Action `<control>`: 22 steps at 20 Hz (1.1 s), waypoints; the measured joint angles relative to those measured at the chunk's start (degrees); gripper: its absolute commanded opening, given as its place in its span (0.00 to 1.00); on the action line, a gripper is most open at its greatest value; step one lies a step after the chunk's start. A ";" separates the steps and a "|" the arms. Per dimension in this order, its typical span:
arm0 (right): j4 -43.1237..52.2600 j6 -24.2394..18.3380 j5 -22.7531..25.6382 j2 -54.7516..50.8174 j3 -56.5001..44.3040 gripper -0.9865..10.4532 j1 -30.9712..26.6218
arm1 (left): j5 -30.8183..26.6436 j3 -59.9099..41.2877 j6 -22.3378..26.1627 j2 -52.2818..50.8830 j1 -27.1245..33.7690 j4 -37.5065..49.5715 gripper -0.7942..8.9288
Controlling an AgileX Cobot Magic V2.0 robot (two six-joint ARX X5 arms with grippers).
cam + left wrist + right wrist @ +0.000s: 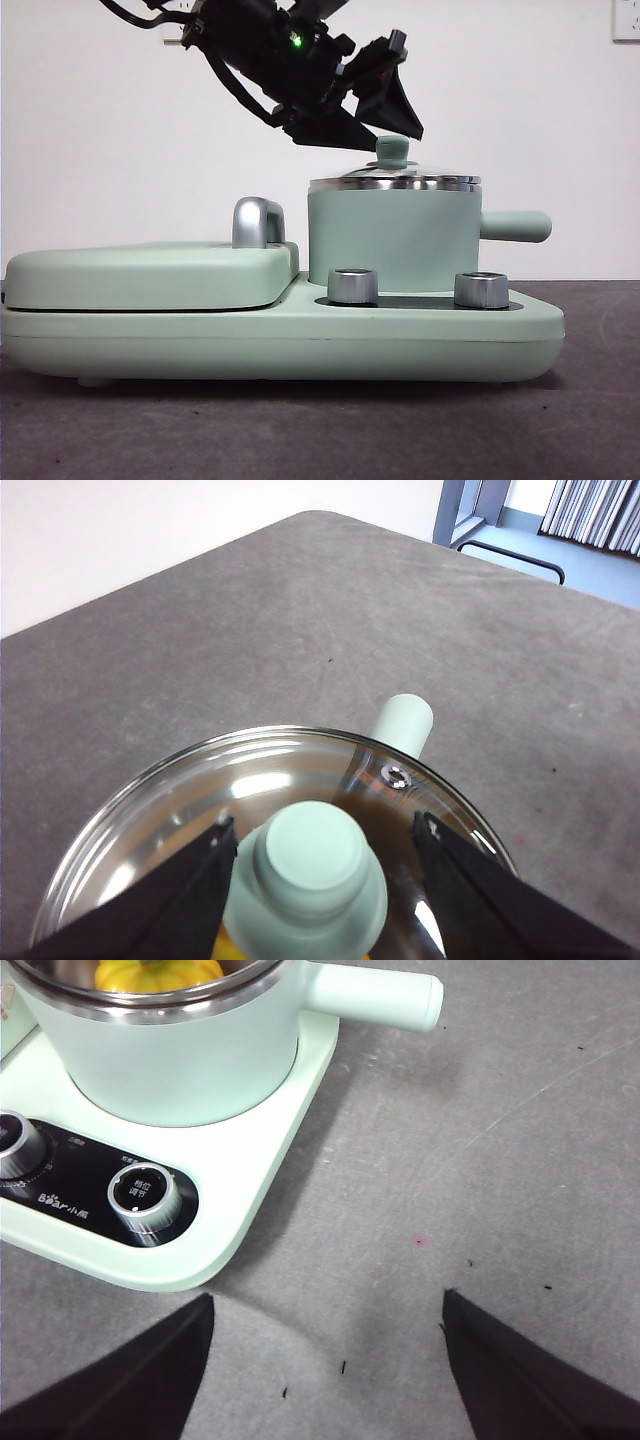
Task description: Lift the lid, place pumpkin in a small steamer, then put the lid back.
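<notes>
The glass lid (395, 183) with its mint-green knob (391, 150) sits on the small steamer (390, 240), whose side handle (515, 226) points right. My left gripper (385, 130) hangs just above the knob, tilted down from the upper left. In the left wrist view the gripper (325, 825) is open, a jaw on each side of the knob (310, 875), over the lid (200, 790). The pumpkin (155, 972) lies inside the steamer (190, 1070). My right gripper (327, 1300) is open and empty over the grey table, near the appliance's corner.
The steamer stands on a mint-green appliance base (300, 340) with two steel dials (352, 286) (481, 290). A flat mint-green griddle cover (150, 275) with a steel handle (255, 222) lies to the left. Grey table (480, 1160) surrounds it.
</notes>
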 measured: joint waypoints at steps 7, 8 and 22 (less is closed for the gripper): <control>0.02 0.00 -0.02 0.00 0.00 0.40 0.00 | 0.11 0.00 -3.34 -8.28 3.56 -8.72 0.38; 0.04 0.00 -0.04 0.00 0.00 0.40 0.00 | 0.11 0.00 -4.55 -9.42 4.72 -11.10 0.38; 2.80 -0.04 -1.53 0.42 0.00 0.40 0.00 | 0.11 -22.21 -11.21 -33.66 17.16 -23.08 0.38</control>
